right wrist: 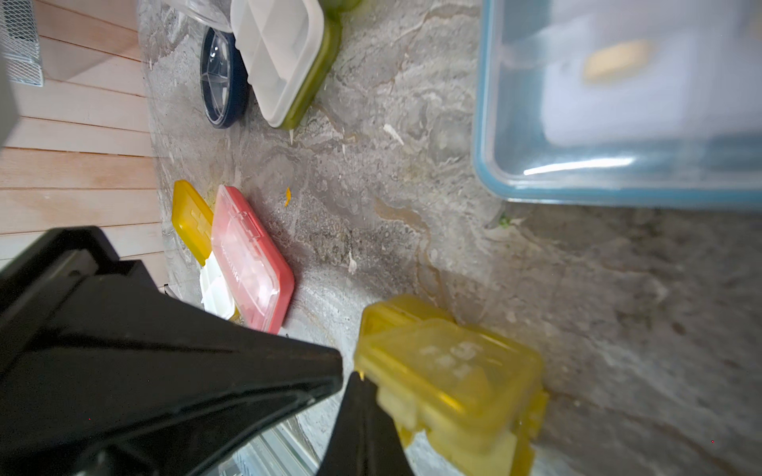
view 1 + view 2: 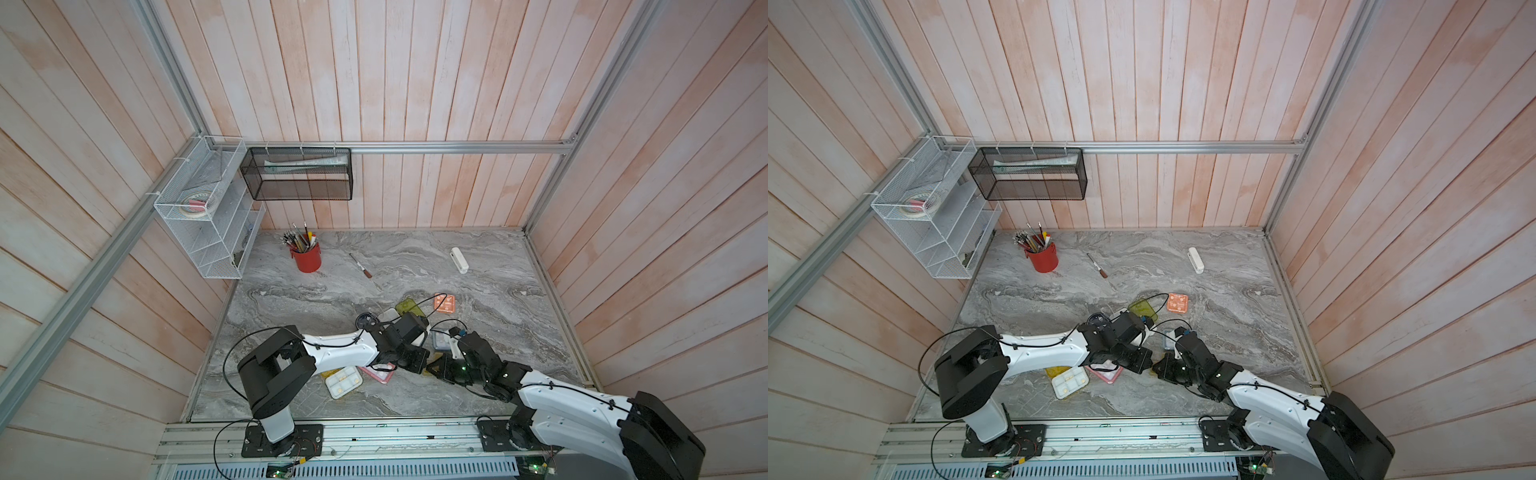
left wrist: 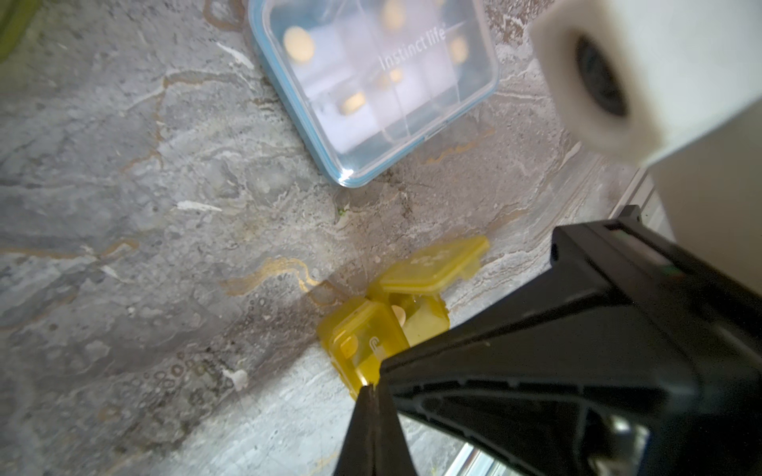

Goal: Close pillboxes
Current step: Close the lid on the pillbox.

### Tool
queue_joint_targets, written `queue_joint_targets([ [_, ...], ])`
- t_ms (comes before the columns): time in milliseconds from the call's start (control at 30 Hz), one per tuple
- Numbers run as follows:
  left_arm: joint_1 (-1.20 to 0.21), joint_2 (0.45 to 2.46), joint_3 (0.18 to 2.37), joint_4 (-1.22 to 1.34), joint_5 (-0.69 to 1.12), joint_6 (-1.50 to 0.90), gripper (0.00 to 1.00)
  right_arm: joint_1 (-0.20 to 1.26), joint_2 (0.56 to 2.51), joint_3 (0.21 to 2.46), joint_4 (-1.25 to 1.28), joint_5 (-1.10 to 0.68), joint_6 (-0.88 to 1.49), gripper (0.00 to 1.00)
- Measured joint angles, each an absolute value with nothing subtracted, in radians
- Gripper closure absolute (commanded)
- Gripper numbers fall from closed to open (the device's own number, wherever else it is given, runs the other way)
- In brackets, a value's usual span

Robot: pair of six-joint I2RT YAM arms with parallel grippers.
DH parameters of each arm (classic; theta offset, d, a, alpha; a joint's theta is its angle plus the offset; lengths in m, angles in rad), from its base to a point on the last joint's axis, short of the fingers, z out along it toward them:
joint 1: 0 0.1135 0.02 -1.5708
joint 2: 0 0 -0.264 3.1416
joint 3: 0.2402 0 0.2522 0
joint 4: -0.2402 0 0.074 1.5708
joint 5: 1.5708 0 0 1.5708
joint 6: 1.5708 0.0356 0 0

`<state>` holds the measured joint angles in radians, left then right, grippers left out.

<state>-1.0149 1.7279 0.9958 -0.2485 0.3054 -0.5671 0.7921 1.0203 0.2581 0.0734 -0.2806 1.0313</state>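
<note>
Marble table [image 2: 291,299] carries the job, with the pillboxes clustered near its front under both arms. The blue-grey pillbox [image 3: 371,82] looks lidded to me, and so does the pink pillbox [image 1: 251,255].

The step in hand is the small amber pillbox [image 3: 371,334] between the arms, where one flap [image 3: 433,263] stands raised. My left gripper [image 3: 369,389] has its jaws together and grips nothing, its tip touching the box's corner. My right gripper [image 1: 358,381], jaws also together, sits at the flap's edge.

Next I'd press that flap down until it seats, bracing the box with the left tip so it can't slide.

Both top views bury nearly all of the amber box under the wrists. The right wrist view shows the lime-green pillbox [image 1: 288,57] lying open at the picture's top edge.
</note>
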Motion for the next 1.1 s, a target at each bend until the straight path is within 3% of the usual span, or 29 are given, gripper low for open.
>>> queue_joint_targets([
  [1100, -1.008, 1.732, 0.996, -0.274, 0.306, -0.549, 0.99, 0.782, 0.999, 0.156, 0.243, -0.282, 1.016, 0.96],
])
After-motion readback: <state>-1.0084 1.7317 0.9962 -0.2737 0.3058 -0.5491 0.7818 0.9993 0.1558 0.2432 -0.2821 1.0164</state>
